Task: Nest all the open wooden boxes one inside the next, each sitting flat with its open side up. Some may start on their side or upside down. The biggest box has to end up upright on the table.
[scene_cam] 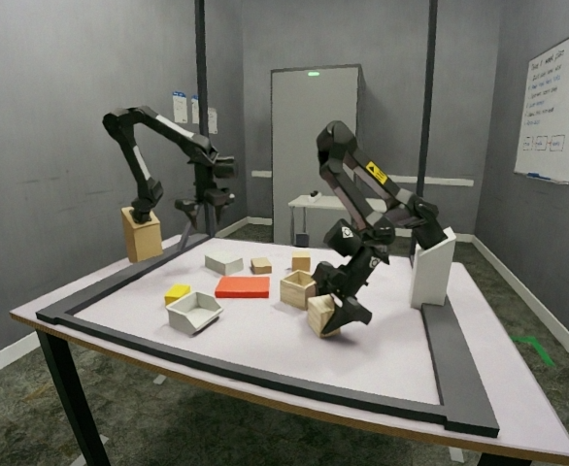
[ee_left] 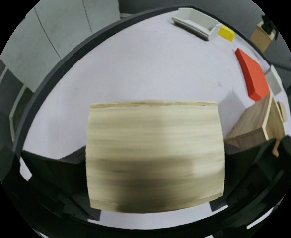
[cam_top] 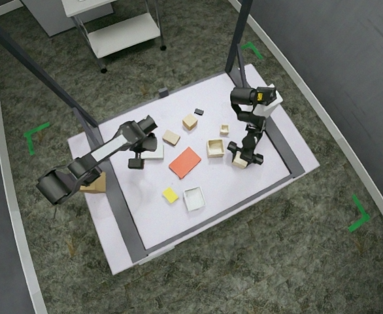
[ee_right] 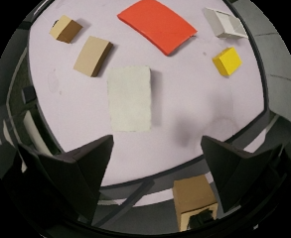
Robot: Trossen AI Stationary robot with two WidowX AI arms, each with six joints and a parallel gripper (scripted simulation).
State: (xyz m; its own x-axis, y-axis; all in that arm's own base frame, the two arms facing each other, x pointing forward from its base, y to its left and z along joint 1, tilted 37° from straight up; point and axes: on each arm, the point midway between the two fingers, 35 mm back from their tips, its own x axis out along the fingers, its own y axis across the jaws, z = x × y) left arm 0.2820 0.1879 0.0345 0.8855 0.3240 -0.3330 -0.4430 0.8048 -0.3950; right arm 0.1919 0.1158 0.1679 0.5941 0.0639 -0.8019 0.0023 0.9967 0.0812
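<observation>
My left gripper (cam_top: 244, 158) is shut on a mid-sized wooden box (cam_top: 239, 160) and holds it tilted just above the table. This box fills the left wrist view (ee_left: 155, 155), and the fingers are hidden there. A larger open wooden box (cam_top: 215, 148) (scene_cam: 297, 288) sits upright beside it. A tiny open wooden box (cam_top: 224, 129) stands behind that one. Two more wooden pieces, a cube (cam_top: 189, 122) and a flat one (cam_top: 170, 137), show no opening. My right gripper (cam_top: 136, 163) is open and empty, high above a white flat block (ee_right: 129, 98).
An orange flat slab (cam_top: 185, 162), a yellow block (cam_top: 170, 195) and a white open tray (cam_top: 194, 198) lie mid-table. A small black piece (cam_top: 199, 110) lies at the back. A dark raised border (cam_top: 117, 203) frames the work area, with frame posts at the corners.
</observation>
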